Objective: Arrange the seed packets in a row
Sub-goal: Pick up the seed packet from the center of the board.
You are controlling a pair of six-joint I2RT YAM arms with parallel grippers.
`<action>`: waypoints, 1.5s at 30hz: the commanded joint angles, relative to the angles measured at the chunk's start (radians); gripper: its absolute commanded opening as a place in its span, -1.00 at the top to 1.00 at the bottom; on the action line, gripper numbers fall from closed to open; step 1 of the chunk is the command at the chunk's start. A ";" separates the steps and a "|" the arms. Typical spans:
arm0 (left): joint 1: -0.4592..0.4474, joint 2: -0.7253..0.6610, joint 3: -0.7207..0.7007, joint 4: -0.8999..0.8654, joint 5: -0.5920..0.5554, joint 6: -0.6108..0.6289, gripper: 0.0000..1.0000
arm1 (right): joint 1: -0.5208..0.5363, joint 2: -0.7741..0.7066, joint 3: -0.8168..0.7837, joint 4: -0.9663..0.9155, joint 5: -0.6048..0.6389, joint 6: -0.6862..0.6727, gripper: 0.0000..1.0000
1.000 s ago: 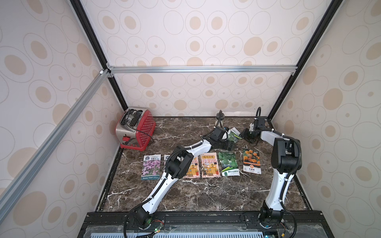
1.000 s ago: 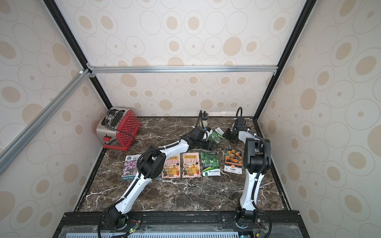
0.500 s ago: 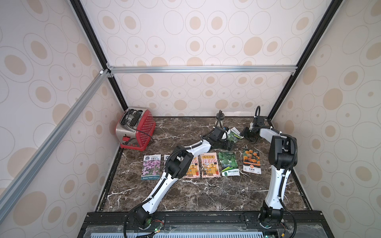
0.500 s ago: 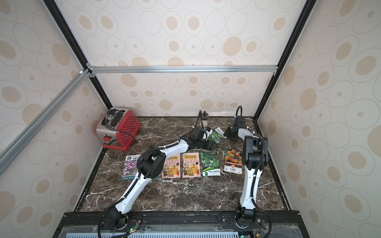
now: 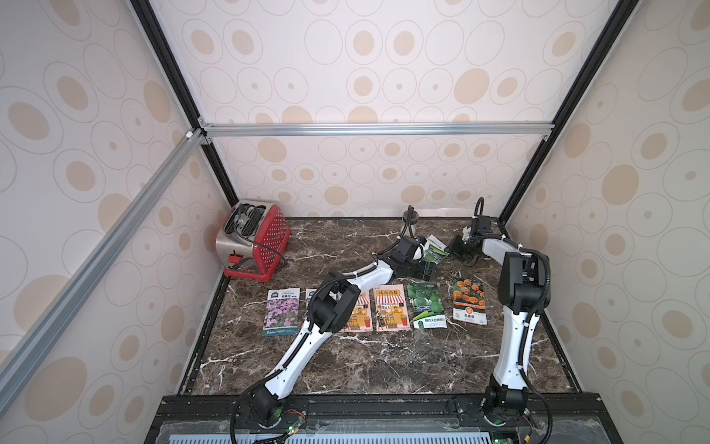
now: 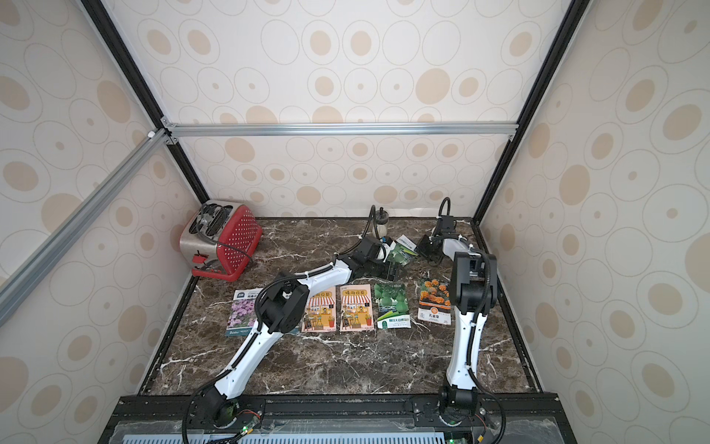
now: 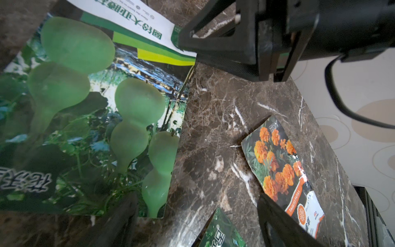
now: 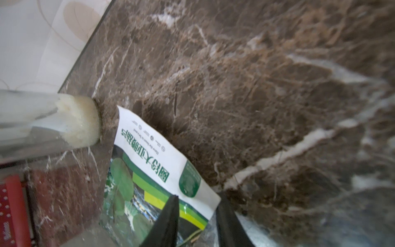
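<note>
Stray being fetched: the glossy green gourd-print seed packet (image 8: 149,149) lies at the back of the dark marbled surface (image 5: 345,365), its white corner between the right gripper's (image 8: 197,195) narrowed, unclosed jaws, the left gripper's (image 7: 195,193) wide and empty beside it; next, probably: pinch, lift, join the row of packets (image 5: 391,307).

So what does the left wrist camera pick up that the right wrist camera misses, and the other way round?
Only the left wrist view shows the orange marigold packet lying flat and a corner of a second green packet. Only the right wrist view shows a glass jar with pale contents and a bit of the red toaster. Both show the gourd packet on the marble table, with the right gripper straddling its white corner.
</note>
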 commanded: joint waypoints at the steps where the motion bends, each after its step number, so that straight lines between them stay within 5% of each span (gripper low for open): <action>1: 0.007 0.024 -0.002 -0.047 0.007 -0.018 -0.77 | -0.004 0.004 -0.028 0.031 -0.032 0.016 0.55; 8: 0.008 0.028 0.023 -0.057 0.008 -0.019 -0.77 | -0.003 -0.046 -0.094 0.144 -0.054 0.033 1.00; 24: 0.014 -0.178 0.024 -0.057 -0.069 -0.120 -0.82 | -0.003 -0.305 -0.328 0.326 -0.020 0.132 1.00; 45: -0.022 -0.393 -0.309 0.209 -0.201 -0.783 -0.84 | 0.014 -0.613 -0.647 0.608 0.233 0.421 1.00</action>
